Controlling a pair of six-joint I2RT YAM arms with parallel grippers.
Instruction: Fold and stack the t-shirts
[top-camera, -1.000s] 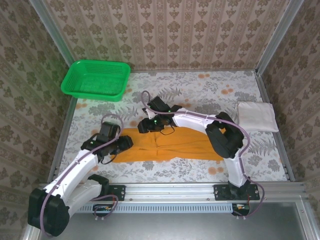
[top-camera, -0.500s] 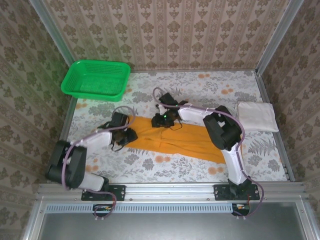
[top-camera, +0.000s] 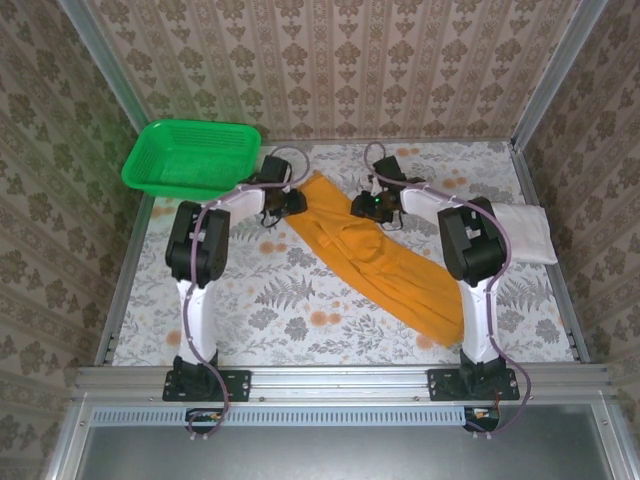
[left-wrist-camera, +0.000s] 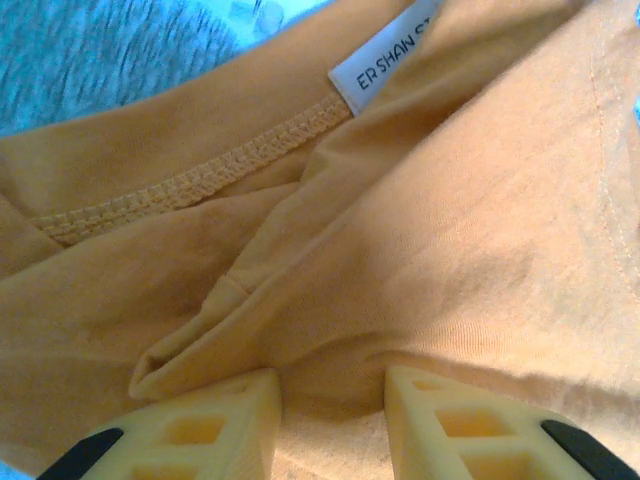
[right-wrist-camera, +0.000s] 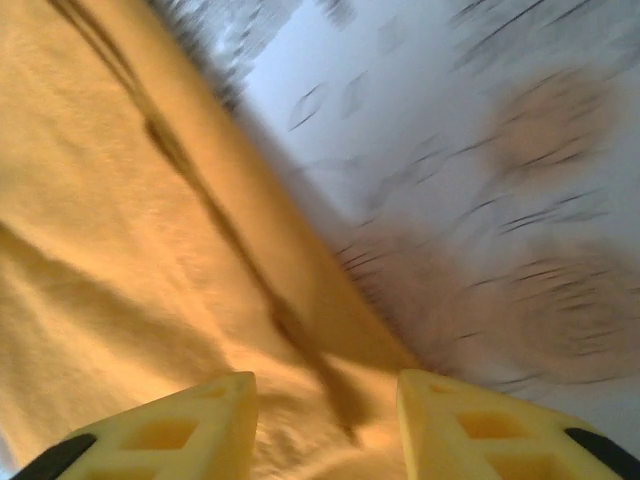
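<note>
A: Gripping anything on the left?
B: No, my left gripper (left-wrist-camera: 330, 385) is opening over a bunched fold of the mustard-orange cotton t-shirt (top-camera: 385, 265), near its white neck label (left-wrist-camera: 385, 55).
A: And the right?
B: My right gripper (right-wrist-camera: 328, 385) is opening over the same shirt close to its edge. The cloth lies as a slanted band on the flower-patterned table (top-camera: 260, 300), from far centre to near right. The folded white cloth t-shirt (top-camera: 520, 232) lies far right, apart from it; the green plastic mesh basket (top-camera: 185, 188) sits far left
</note>
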